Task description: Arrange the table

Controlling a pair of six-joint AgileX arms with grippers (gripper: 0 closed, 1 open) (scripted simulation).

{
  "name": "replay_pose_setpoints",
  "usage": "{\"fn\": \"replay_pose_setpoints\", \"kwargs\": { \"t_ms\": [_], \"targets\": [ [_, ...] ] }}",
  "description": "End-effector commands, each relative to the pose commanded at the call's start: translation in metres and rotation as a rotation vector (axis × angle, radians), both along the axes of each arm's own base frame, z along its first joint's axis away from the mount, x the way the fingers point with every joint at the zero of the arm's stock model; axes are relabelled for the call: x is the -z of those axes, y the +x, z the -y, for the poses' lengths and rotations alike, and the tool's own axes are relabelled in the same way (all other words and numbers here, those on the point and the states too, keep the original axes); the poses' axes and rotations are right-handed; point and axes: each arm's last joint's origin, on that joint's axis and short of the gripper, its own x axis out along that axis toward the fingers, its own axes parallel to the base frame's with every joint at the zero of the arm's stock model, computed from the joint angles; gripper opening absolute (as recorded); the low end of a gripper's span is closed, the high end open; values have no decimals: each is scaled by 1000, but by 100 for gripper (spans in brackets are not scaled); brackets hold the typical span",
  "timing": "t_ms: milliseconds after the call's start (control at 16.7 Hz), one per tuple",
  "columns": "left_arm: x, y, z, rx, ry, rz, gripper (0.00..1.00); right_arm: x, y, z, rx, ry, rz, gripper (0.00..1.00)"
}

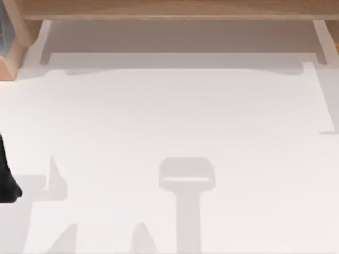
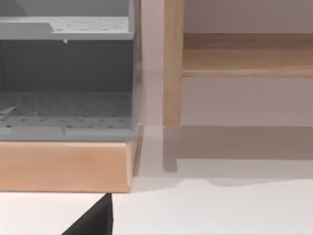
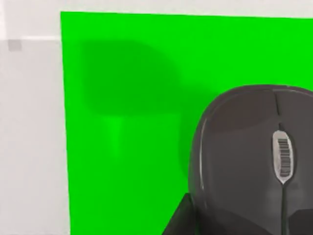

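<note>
The table [image 1: 169, 116] is a plain white top edged by light wooden framing [image 1: 175, 8] at the back. At the table's left edge, a black part of my left arm [image 1: 6, 177] juts in. In the left wrist view a black piece of my left gripper [image 2: 93, 223] hangs over the white top near a wooden-based rack. The right wrist view looks down on a dark grey mouse [image 3: 249, 156] lying on a bright green mat [image 3: 122, 122]. A black piece of my right gripper [image 3: 178, 220] sits right beside the mouse; whether it touches the mouse cannot be told.
A grey perforated rack [image 2: 68, 98] on a light wooden base [image 2: 63, 166] stands at the back left, next to a wooden post [image 2: 172, 63]. Grey shadows of the arms fall on the front of the table. White tabletop [image 3: 29, 147] borders the mat.
</note>
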Motion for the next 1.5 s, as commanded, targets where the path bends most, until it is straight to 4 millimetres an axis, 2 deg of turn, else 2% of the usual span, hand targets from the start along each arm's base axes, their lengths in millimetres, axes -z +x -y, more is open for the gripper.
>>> {"fn": "replay_pose_setpoints", "kwargs": {
  "t_ms": [480, 780, 1080, 1380, 1500],
  "targets": [
    [0, 0, 0, 0, 0, 0, 100, -14, 3, 4, 0, -60, 43, 0],
    [0, 0, 0, 0, 0, 0, 100, -16, 3, 5, 0, -71, 52, 0],
    [0, 0, 0, 0, 0, 0, 100, -4, 2, 4, 1, -41, 30, 0],
    [0, 0, 0, 0, 0, 0, 100, 20, -2, -2, 2, 37, -28, 0],
    [0, 0, 0, 0, 0, 0, 100, 20, -2, -2, 2, 37, -28, 0]
  ]
}}
